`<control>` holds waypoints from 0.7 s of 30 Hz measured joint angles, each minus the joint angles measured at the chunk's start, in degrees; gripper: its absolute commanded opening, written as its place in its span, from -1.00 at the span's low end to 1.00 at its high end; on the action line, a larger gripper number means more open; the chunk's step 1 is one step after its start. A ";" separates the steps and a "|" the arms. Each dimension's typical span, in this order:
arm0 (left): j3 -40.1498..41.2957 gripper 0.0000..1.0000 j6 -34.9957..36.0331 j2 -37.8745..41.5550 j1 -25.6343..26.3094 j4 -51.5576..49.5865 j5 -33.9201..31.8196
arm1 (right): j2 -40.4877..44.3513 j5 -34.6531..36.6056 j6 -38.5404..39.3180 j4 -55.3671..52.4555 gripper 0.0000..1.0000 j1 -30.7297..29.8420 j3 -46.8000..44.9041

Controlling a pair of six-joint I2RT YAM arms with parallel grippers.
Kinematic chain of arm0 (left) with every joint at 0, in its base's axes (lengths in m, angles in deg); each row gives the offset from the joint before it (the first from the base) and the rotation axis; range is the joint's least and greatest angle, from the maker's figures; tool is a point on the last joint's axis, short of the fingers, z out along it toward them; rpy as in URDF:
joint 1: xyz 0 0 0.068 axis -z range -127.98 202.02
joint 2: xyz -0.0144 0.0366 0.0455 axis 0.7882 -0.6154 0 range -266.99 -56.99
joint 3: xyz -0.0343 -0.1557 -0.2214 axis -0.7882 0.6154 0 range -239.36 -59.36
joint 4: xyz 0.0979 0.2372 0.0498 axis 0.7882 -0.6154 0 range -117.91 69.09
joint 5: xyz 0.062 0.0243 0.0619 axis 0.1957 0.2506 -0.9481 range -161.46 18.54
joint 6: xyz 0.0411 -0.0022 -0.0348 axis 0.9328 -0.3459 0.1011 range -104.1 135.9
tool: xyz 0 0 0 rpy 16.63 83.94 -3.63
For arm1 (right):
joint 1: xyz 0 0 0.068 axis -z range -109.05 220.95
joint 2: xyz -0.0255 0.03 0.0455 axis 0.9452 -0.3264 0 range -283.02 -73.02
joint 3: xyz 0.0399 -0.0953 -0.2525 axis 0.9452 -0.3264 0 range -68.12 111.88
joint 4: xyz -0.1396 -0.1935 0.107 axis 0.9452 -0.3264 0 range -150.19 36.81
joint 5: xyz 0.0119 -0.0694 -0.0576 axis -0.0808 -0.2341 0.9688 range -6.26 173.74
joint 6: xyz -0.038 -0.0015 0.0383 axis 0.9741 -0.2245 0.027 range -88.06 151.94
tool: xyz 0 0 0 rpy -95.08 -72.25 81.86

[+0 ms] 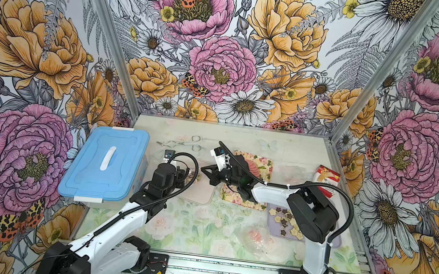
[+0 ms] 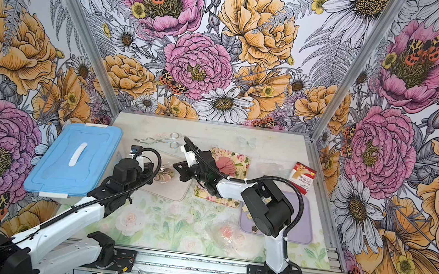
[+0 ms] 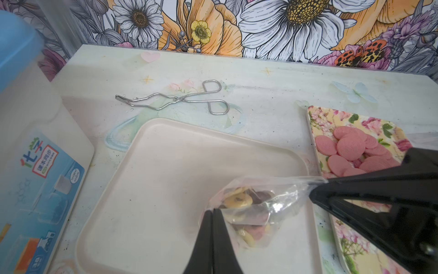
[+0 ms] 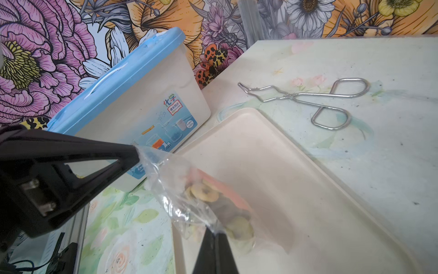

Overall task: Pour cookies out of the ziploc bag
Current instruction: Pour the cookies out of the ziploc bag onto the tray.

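Note:
A clear ziploc bag point(image 3: 279, 201) hangs stretched between my two grippers just above a beige tray point(image 3: 166, 166). Inside it lie yellow, brown and pink ring-centred cookies point(image 3: 238, 200), bunched at the sagging bottom point(image 4: 205, 192). My left gripper point(image 3: 213, 210) is shut on one corner of the bag. The right gripper point(image 4: 214, 231) is shut on the opposite corner. In both top views the two grippers point(image 1: 187, 172) point(image 2: 175, 165) face each other over the tray's middle, with the bag point(image 2: 166, 174) between them.
A blue-lidded storage box point(image 1: 105, 163) stands left of the tray. Metal tongs point(image 1: 183, 142) lie behind it. A floral tray point(image 1: 262, 160) holds pink discs point(image 3: 350, 147). A purple tray point(image 1: 273, 222) holds star cookies. An empty clear bag point(image 1: 259, 238) and a red carton point(image 1: 326, 180) lie right.

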 measured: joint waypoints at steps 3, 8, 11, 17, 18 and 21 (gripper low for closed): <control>0.00 -1.00 0.57 0.02 0.02 0.68 0.42 | 0.00 -0.13 0.74 -0.70 -1.00 0.00 1.16; 0.02 -0.69 1.09 -0.15 -0.59 1.44 1.60 | 0.00 -0.31 1.27 -1.31 -1.00 0.00 2.34; 0.07 0.00 1.70 -0.74 -1.36 2.43 3.72 | -0.04 -0.35 1.29 -1.53 -1.00 0.00 2.34; 1.51 0.72 2.54 -0.28 -1.92 4.83 8.83 | -0.04 -0.35 1.27 -1.77 -1.00 0.00 2.34; 1.60 0.74 2.56 -0.24 -1.92 4.76 9.44 | -0.04 -0.35 1.29 -1.77 -1.00 0.00 2.34; 1.38 0.78 2.21 -1.49 -1.92 4.85 11.06 | -0.04 -0.35 1.27 -1.75 -1.00 0.00 2.34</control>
